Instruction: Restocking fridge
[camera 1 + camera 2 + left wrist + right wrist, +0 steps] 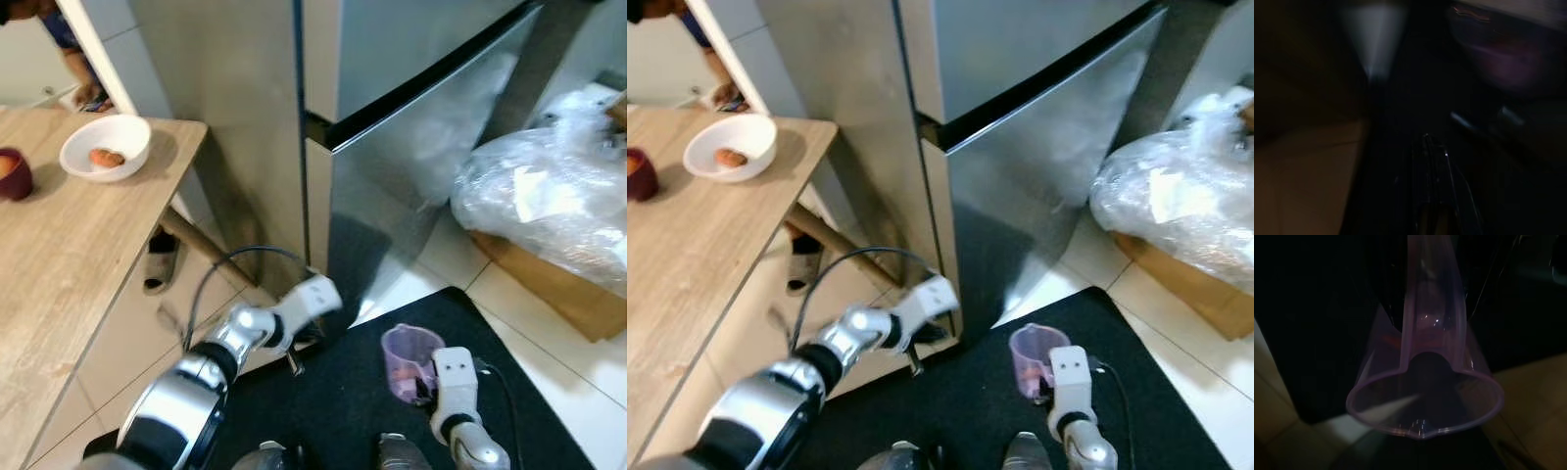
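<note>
A wooden table (69,264) stands beside the fridge, carrying a white bowl (106,147) with something orange in it and a dark red cup (14,174) near its edge. The pale tiled floor (549,382) bears a black mat (343,401), a cardboard box (558,284) topped with bunched clear plastic (549,186), and a slipper (162,259) under the table.

Left wrist view dark; person (69,44) cut off.

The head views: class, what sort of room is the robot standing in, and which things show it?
Probably a home kitchen: a steel fridge with doors shut, a wooden counter bearing a white bowl, and a tiled floor.
</note>
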### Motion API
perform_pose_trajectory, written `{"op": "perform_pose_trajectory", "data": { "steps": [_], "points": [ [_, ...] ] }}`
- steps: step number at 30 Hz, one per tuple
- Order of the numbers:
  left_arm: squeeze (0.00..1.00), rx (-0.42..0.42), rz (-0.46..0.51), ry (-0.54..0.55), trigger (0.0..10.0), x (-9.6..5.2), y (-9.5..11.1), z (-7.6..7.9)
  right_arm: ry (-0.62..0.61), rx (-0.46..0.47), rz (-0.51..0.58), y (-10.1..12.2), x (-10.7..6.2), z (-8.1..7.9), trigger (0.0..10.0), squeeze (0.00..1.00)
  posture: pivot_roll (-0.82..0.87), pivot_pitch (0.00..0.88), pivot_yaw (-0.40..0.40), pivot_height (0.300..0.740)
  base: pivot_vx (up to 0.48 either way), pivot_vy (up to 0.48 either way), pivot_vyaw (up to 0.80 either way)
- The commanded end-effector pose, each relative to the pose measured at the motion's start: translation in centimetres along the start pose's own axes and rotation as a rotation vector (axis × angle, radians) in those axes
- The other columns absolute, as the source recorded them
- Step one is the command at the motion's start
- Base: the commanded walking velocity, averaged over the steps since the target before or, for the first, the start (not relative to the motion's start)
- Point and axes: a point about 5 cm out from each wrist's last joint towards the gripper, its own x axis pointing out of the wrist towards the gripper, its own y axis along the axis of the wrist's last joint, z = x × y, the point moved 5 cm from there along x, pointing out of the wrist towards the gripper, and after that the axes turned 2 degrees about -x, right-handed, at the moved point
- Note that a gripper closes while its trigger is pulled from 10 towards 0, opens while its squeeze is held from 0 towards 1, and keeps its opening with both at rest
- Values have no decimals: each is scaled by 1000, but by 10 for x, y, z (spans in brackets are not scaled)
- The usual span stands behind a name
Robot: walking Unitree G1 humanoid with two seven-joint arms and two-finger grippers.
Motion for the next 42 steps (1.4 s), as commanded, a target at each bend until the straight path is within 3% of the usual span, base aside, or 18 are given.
{"op": "perform_pose_trajectory", "data": {
  "steps": [1,3,4,5,6,8,10,11,18,21,27,33,42],
  "points": [
    [0,-260,6,213,10000,-16,-45,-20,39,2,-77,-17,-3,-11,10000,0,-160,129,42,740,0,0,0],
    [0,-368,-2,361,10000,-29,-75,-30,53,-45,-71,-14,-1,-16,10000,0,-160,123,37,740,0,0,0],
    [0,-394,-36,418,10000,-38,-93,-33,56,-56,-67,-13,0,-18,10000,0,-157,112,26,740,0,0,0],
    [0,-394,-36,418,10000,-38,-93,-33,56,-56,-67,-13,0,-18,10000,0,-157,112,26,740,0,0,0],
    [0,-422,-73,478,10000,-47,-110,-36,56,-52,-67,-11,1,-19,10000,0,-152,104,16,740,0,0,0],
    [0,-419,-177,556,10000,-65,-148,-33,77,-65,-72,-8,4,-25,10000,0,-134,77,-9,740,0,0,0],
    [0,-419,-211,579,10000,-70,-158,-30,86,-70,-76,-7,5,-27,10000,0,-129,72,-14,740,0,0,0],
    [0,-482,-229,615,10000,-74,-170,-25,99,-89,-88,-6,7,-30,10000,0,-120,58,-26,740,0,0,0],
    [0,-496,-209,633,10000,-75,-172,-21,80,-87,-92,-1,10,-30,10000,0,-99,30,-16,740,0,0,0],
    [0,-412,-240,605,10000,-74,-174,-15,69,-78,-98,-1,11,-34,10000,0,-84,25,4,740,0,0,0],
    [0,-393,-214,582,10000,-70,-167,-14,76,-69,-116,-10,8,-43,10000,0,-64,26,14,740,0,0,0],
    [0,-388,-233,588,10000,-72,-174,-10,92,-77,-141,-23,2,-50,10000,0,-57,11,8,740,0,0,0],
    [0,-382,-220,564,10000,-67,-170,-4,84,-87,-150,-27,0,-44,10000,0,-66,5,-4,740,0,0,0]
  ]
}}
